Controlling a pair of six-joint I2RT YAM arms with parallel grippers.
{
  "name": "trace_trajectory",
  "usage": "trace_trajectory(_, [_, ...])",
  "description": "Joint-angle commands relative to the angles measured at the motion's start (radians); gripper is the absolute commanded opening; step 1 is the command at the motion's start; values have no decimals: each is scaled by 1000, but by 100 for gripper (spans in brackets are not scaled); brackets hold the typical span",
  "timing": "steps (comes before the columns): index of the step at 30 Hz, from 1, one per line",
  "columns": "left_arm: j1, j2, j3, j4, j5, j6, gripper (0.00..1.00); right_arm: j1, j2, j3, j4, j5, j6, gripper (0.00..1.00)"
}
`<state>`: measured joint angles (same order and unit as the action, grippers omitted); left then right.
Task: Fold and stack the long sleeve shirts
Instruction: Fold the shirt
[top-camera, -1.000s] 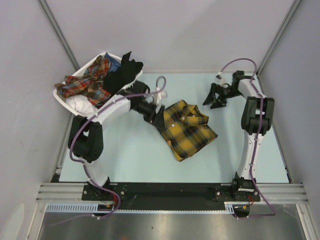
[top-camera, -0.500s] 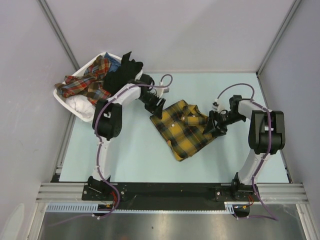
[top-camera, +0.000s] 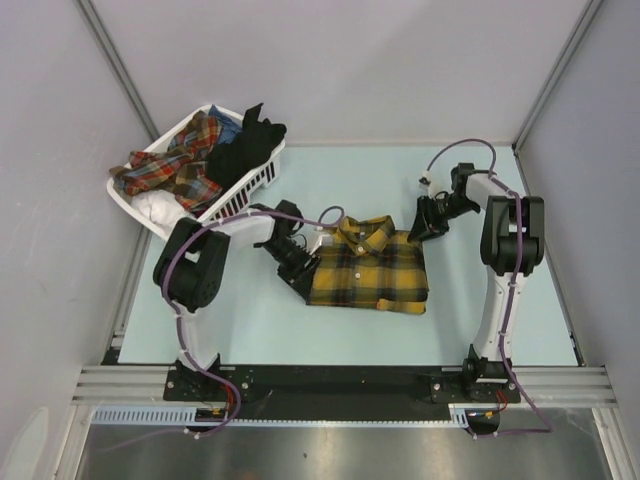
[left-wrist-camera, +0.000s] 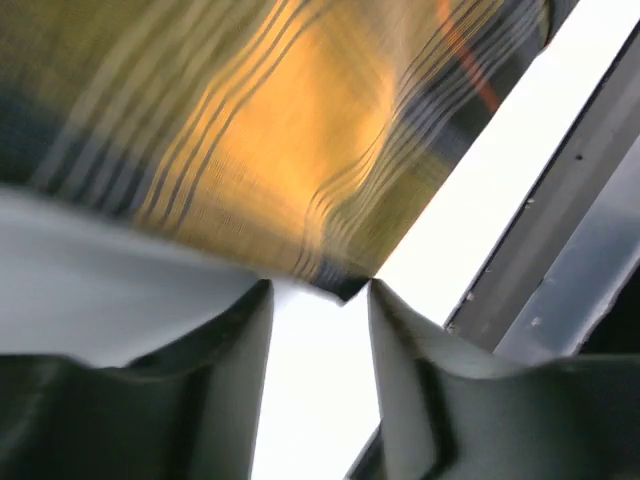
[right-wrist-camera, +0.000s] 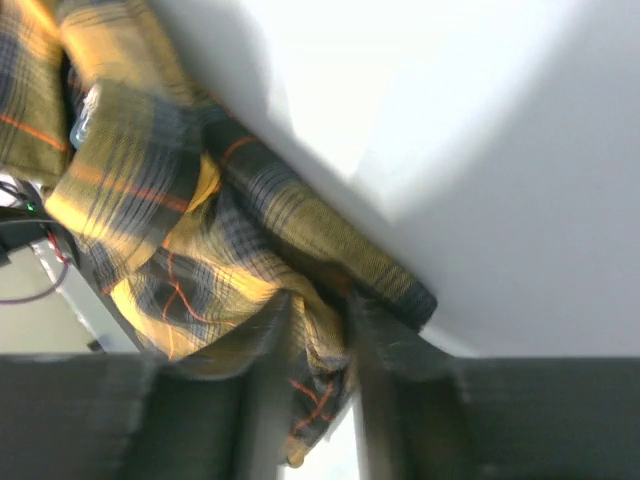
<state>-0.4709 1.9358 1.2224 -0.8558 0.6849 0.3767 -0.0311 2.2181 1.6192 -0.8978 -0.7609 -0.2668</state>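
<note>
Right hand (right-wrist-camera: 322, 305), partly open, is at the far right corner of the mustard-yellow plaid shirt (top-camera: 368, 268), folded flat on the tabletop (top-camera: 240, 320); left hand (left-wrist-camera: 320, 295), spread apart, sits at its left edge. White slatted basket (top-camera: 250, 188) stands far-left, holding clothes.

Shirt (top-camera: 368, 277) lies at centre of table (top-camera: 480, 320). Basket (top-camera: 262, 180), clothes (top-camera: 185, 165) in it, stands at shirt's 10 o'clock. Left gripper (top-camera: 300, 268) at shirt's 9 o'clock edge; right gripper (top-camera: 424, 228) at 2 o'clock corner.
</note>
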Motion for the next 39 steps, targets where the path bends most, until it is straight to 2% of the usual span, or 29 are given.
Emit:
trace_trajectory(1, [150,-150,25,32,18,-58,60,-39,-56,64,-168,5,-149,45])
trace_trajectory(3, [178,-191,113,58,-33,-59,63,-59,-104,71,-176,6,-153,51])
trace_trajectory(5, [175,-192,187,108,-82,-74,66,-59,-158,99,-150,5,-131,53])
trace_trajectory(6, [166,-176,283,121,-141,-106,67,-46,-166,111,-104,5,-91,54])
trace_trajectory(8, [124,-72,409,115,-200,-134,67,-17,-175,163,-60,18,-62,54])
trace_trajectory(9, [108,-31,543,103,-241,-166,68,25,-175,180,-20,34,-48,54])
trace_trajectory(10, [79,56,604,92,-286,-186,68,51,-175,197,2,66,-51,54])
trace_trajectory(12, [63,130,742,75,-233,-240,67,98,-181,206,95,103,-55,55])
trace_trajectory(15, [43,238,815,74,-147,-358,63,177,-170,206,187,138,-92,58])
trace_trajectory(17, [38,250,778,98,-47,-399,59,226,-160,206,215,150,-138,61])
trace_trajectory(21, [35,221,587,190,94,-450,55,289,-132,211,284,137,-190,63])
trace_trajectory(31, [48,304,502,152,8,-400,40,346,-55,162,293,159,-363,63])
trace_trajectory(36, [52,307,450,162,11,-412,38,342,-22,139,295,173,-426,62])
trace_trajectory(39, [52,308,442,167,15,-418,38,344,-18,116,322,187,-442,57])
